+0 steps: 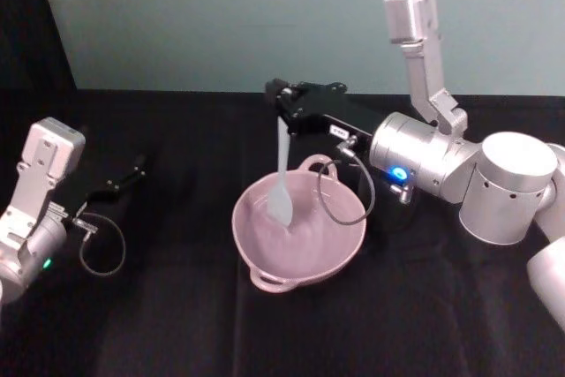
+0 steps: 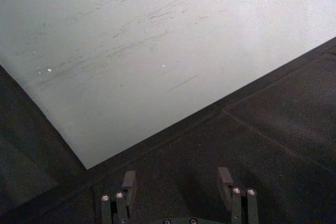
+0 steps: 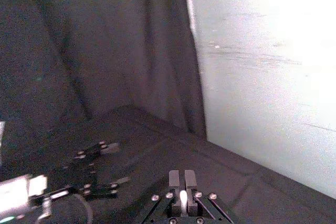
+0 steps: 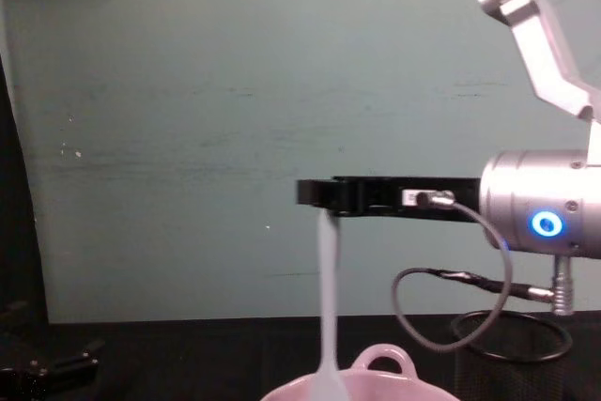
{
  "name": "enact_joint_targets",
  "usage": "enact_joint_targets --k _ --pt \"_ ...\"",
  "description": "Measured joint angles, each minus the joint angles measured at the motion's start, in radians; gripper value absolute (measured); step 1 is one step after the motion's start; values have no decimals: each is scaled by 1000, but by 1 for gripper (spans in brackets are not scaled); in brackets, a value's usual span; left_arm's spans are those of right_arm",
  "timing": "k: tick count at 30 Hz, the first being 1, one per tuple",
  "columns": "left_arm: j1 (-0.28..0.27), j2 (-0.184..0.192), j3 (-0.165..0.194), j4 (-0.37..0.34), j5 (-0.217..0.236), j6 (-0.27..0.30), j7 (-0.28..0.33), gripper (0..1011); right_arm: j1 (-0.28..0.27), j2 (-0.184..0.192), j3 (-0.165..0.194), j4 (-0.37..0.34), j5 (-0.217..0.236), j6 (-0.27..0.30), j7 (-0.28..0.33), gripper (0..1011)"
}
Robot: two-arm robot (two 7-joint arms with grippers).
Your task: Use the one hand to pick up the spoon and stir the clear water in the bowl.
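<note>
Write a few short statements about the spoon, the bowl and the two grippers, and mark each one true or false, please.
1. The right gripper is shut on the long white plastic spoon. True.
2. The spoon lies flat beside the pale pink round bowl. False: it hangs upright from the gripper, with its paddle head down inside the bowl.
3. The left gripper holds the bowl's loop handle. False: it is open and empty, far from the bowl on the robot's left.
4. A black wire-mesh cup stands near the bowl, on its right. True.
</note>
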Motion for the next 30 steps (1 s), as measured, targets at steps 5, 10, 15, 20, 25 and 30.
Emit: enact_joint_targets --k 5,10,15,20,25,30 --pt "0 0 0 0 0 0 0 1011 -7 16 36 7 9 -8 -24 65" --pt "0 0 0 0 0 0 0 1011 -29 42 61 -23 13 -8 -36 65" --pt "0 0 0 0 0 0 0 1011 -53 72 72 -64 14 11 -43 64" --pt "0 0 0 0 0 0 0 1011 -71 99 65 -112 2 36 -46 65" --pt "0 0 0 0 0 0 0 1011 -88 118 42 -168 -16 61 -43 64" --pt "0 0 0 0 0 0 0 1011 -93 110 17 -198 -18 65 -23 65"
